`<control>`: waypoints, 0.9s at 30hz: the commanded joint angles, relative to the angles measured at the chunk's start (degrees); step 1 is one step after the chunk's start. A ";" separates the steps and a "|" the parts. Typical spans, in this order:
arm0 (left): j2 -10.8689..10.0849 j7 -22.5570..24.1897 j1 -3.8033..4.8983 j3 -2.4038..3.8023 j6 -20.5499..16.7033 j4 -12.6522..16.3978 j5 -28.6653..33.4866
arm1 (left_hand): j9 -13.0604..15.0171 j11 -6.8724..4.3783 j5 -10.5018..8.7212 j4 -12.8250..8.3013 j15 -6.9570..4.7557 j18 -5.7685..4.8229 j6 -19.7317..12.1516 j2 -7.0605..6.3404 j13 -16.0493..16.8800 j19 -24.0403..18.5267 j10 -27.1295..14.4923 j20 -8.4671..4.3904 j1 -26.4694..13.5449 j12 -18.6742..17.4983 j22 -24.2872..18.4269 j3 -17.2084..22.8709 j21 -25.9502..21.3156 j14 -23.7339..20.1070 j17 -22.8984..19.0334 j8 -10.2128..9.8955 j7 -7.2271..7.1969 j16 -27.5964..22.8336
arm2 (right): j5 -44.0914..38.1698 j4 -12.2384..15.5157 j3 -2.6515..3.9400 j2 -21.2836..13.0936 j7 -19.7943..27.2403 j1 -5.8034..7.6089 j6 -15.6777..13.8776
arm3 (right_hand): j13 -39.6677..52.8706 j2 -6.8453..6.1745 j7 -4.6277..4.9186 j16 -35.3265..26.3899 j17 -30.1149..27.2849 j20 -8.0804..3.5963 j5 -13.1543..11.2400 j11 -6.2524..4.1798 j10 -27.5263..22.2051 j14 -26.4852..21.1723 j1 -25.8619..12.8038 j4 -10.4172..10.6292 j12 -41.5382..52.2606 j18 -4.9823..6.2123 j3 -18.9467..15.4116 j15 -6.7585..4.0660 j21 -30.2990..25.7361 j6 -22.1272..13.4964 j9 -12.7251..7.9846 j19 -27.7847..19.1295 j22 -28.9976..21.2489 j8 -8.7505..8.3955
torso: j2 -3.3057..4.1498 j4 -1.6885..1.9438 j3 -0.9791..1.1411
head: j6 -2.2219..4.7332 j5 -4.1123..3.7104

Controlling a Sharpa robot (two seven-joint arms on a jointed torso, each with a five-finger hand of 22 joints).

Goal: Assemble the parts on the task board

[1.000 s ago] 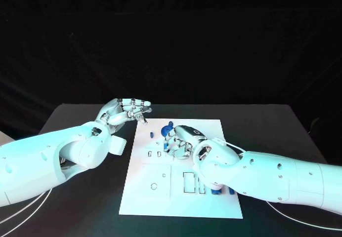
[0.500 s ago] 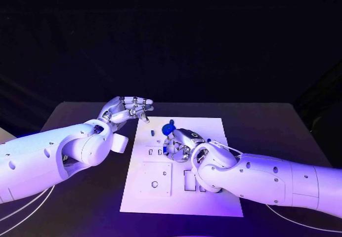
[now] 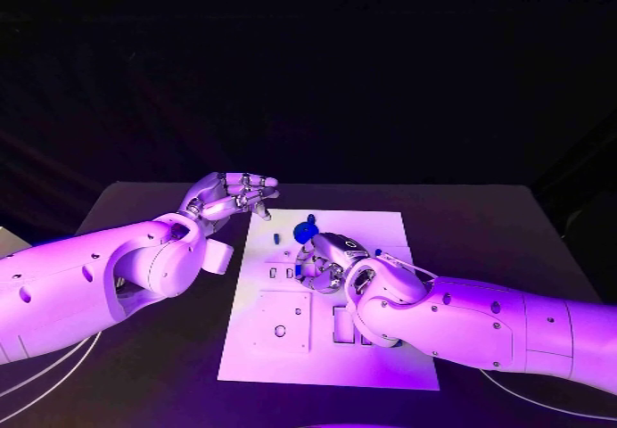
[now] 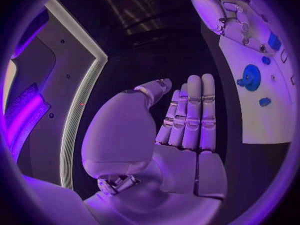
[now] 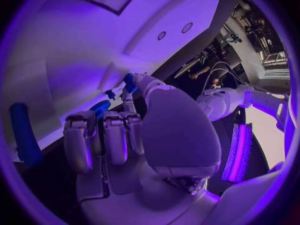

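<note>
Work centres on the flat white rectangular task board (image 3: 373, 357) in the middle of the black table (image 3: 154, 201). The right silver hand (image 3: 324, 261) is low over the board's middle, fingers curled down, and the right wrist view shows a small blue part (image 5: 129, 81) at its fingertips; whether it is pinched or merely touched I cannot tell. Probably it is being seated in a slot. At about eleven o'clock from this hand a round blue disc-shaped part (image 3: 303, 233) sits on the board. The left silver hand (image 3: 232, 196) hovers off the board's ten o'clock corner, holding nothing, fingers together and nearly straight, likely parked clear so the right has room.
</note>
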 commanded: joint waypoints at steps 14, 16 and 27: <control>0.09 0.23 0.08 0.04 1.03 0.04 -0.21 | 0.07 0.13 -0.19 -0.06 -0.03 0.72 0.28 0.18 -0.04 -0.68 0.43 -0.12 0.30 -0.05 0.31 0.36 0.65 -0.29 -0.16 0.20 0.05 0.48 | -1.19 -0.49 -0.13 0.36 0.03 -0.23 1.79 | 14.19 -0.61 0.16 0.19 15.06 0.13 -0.25 0.07 5.12 6.07 -0.88 0.29 -0.36 -0.82 -0.07 0.14 0.25 -0.44 0.08 5.99 15.10 -0.02 | -0.02 -0.06 -0.05 | -0.09 0.16; 0.08 0.22 0.08 0.04 1.03 0.04 -0.21 | 0.07 0.13 -0.19 -0.06 -0.03 0.72 0.28 0.18 -0.04 -0.68 0.43 -0.12 0.30 -0.05 0.31 0.36 0.65 -0.29 -0.16 0.20 0.05 0.48 | -1.24 -0.54 -0.14 0.40 0.02 -0.23 1.90 | 14.09 -0.72 0.21 0.19 15.06 0.16 -0.34 0.11 5.03 6.07 -0.94 0.27 -0.48 -0.82 -0.09 0.18 0.25 -0.54 0.07 5.99 15.10 -0.05 | -0.01 -0.05 -0.03 | -0.10 0.17; 0.07 0.12 0.08 0.04 1.05 0.03 -0.21 | 0.07 0.13 -0.19 -0.06 -0.03 0.72 0.28 0.18 -0.04 -0.68 0.43 -0.12 0.30 -0.05 0.31 0.36 0.65 -0.29 -0.16 0.20 0.05 0.48 | -1.40 -0.74 -0.19 0.58 0.19 -0.23 2.19 | 12.71 -1.85 1.01 0.19 15.06 0.70 -1.12 0.79 3.59 6.07 -1.51 0.22 -2.18 -0.82 -0.17 0.83 0.25 -2.60 -0.43 5.99 15.10 -0.99 | -0.03 -0.02 -0.04 | -0.29 0.25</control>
